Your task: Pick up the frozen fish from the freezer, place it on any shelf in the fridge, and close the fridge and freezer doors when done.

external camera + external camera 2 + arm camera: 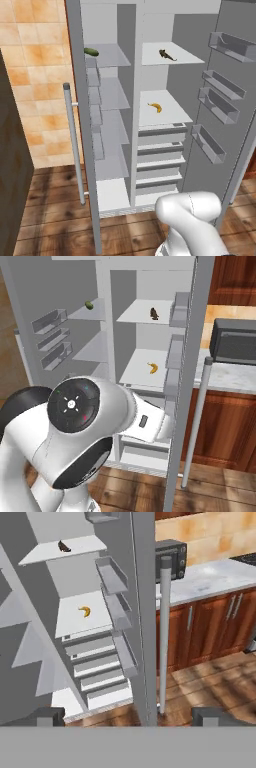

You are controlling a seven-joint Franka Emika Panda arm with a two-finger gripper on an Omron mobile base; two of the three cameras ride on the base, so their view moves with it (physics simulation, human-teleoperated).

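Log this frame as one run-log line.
doors: both open | fish: top fridge shelf | banana: shelf below | gripper: open, empty, facing fridge door edge | next: close doors

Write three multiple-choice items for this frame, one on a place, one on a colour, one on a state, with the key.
1. Where does the fish lie?
A. on an upper shelf of the right compartment
B. on the floor
C. in a door bin

2. What colour is the fruit on the shelf below the fish?
A. red
B. yellow
C. blue

3. How do the two doors stand?
A. both shut
B. one open, one shut
C. both open

Key: A, the fish rests on a high shelf right of the centre divider. B, the banana is yellow. C, the left door and right door both swing out, leaving the shelves exposed; the gripper holds nothing.
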